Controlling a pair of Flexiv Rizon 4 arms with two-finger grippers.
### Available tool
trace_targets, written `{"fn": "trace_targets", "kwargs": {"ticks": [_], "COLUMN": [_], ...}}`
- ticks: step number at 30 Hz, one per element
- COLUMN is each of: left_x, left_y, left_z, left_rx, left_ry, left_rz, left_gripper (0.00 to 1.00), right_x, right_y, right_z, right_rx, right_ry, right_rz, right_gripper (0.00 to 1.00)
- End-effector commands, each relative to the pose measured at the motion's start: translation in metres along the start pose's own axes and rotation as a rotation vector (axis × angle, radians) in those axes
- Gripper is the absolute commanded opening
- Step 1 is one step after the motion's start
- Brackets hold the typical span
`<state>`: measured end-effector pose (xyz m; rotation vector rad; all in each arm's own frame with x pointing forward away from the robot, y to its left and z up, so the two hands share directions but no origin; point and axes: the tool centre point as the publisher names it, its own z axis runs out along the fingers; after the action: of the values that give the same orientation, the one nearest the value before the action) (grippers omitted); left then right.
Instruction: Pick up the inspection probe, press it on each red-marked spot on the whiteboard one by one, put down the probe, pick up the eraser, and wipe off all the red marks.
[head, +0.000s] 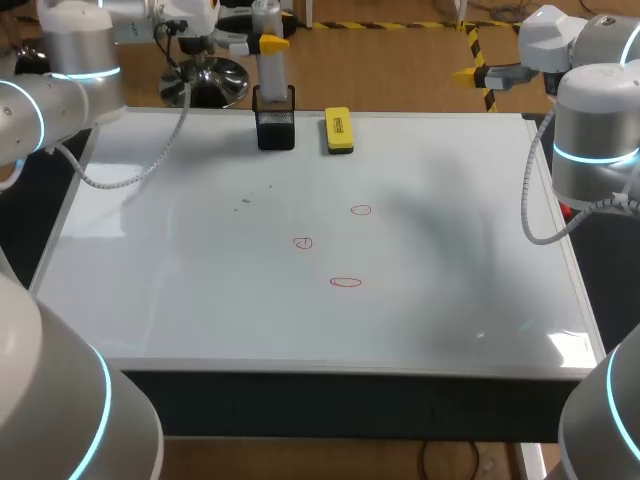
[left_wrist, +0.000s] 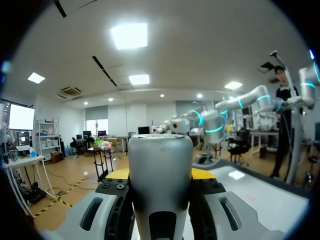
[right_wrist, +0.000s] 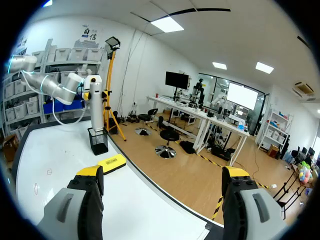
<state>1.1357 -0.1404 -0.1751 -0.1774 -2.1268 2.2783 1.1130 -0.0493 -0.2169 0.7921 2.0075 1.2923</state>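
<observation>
Gripping probe (left_wrist: 160, 165) at holder (head: 275, 128), L gripper (head: 272, 45) clamped; R gripper (right_wrist: 162, 177) apart; eraser (head: 339, 131) beside holder.

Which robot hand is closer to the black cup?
Left. The left gripper hangs above the black cup, gripping the probe; the right gripper is off past the whiteboard's far right corner.

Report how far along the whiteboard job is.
Done: nothing shows for certain. In hand: the left gripper is shut on the inspection probe above its black holder; leaving or returning, I cannot tell. Left: the yellow eraser lies untouched on the whiteboard, and all three red marks are unwiped.
</observation>
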Motion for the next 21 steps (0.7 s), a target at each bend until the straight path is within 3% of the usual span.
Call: {"fn": "trace_targets", "kwargs": {"ticks": [1, 10, 21], "left_x": [0.010, 0.016, 0.029], "left_y": [-0.018, -0.038, -0.038], "left_z": [0.000, -0.019, -0.073], "left_rx": [-0.034, -0.062, -0.091], "left_ry": [-0.216, -0.245, -0.351], "left_rz": [0.008, 0.013, 0.007], "left_gripper": [0.00, 0.00, 0.00], "right_x": [0.000, 0.000, 0.000], "right_y": [0.000, 0.000, 0.000], "right_z": [0.000, 0.000, 0.000], "right_rx": [0.000, 0.000, 0.000], "right_ry": [0.001, 0.001, 0.001], "right_rz": [0.000, 0.000, 0.000], "right_gripper": [1.00, 1.00, 1.00]}}
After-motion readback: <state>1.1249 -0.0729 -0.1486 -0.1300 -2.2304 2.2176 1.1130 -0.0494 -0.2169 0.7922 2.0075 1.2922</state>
